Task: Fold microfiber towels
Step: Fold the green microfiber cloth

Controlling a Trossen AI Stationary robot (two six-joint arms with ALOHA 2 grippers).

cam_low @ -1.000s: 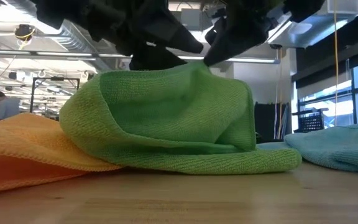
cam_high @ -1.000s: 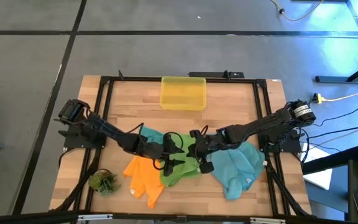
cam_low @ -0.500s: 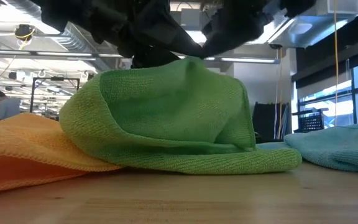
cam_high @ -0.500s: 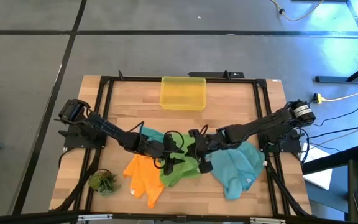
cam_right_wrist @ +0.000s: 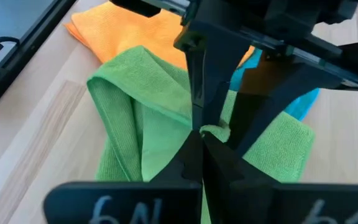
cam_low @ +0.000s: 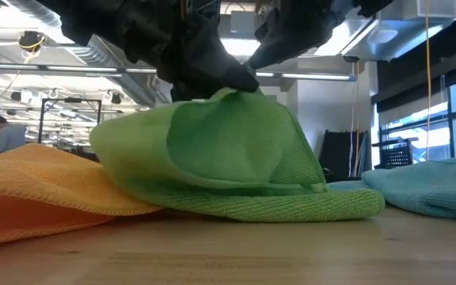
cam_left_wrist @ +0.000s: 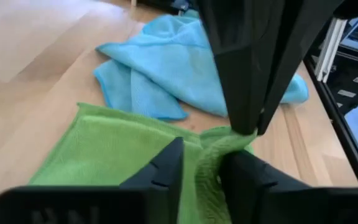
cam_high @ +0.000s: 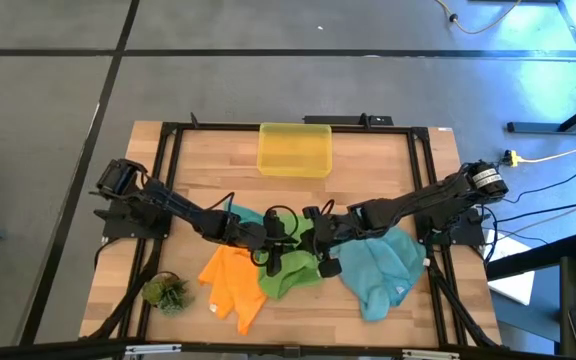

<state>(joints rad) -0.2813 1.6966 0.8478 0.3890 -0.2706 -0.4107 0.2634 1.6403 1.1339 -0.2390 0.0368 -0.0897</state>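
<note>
The main risk, as I judge it, is that both grippers pinch the same small bunch of the soft green microfiber towel (cam_low: 236,162) instead of two separate corners. If the arms then pull apart, the cloth may slip out of one pair of fingers, or it may lift as a crumpled lump and not open flat for a fold. A second risk is that the fingers also catch the teal-blue microfiber towel (cam_left_wrist: 185,68) lying just beyond them, or drag the green cloth over the orange microfiber towel (cam_low: 30,186) that lies beside it and touches it.

The left gripper (cam_left_wrist: 202,163) has its fingers narrowed around a raised ridge of green cloth, which passes between them; the jaws are not fully together, and I cannot tell if the grip is already firm. The right gripper (cam_right_wrist: 202,138) is closed tight, its fingertips meeting on a small green fold directly in front of the left gripper's tips. In the low view the green towel hangs up as a tent under both grippers, its lower edge resting on the wooden table (cam_low: 291,245). A second teal-blue microfiber towel (cam_high: 383,268) lies under the right arm, behind its gripper.
</note>
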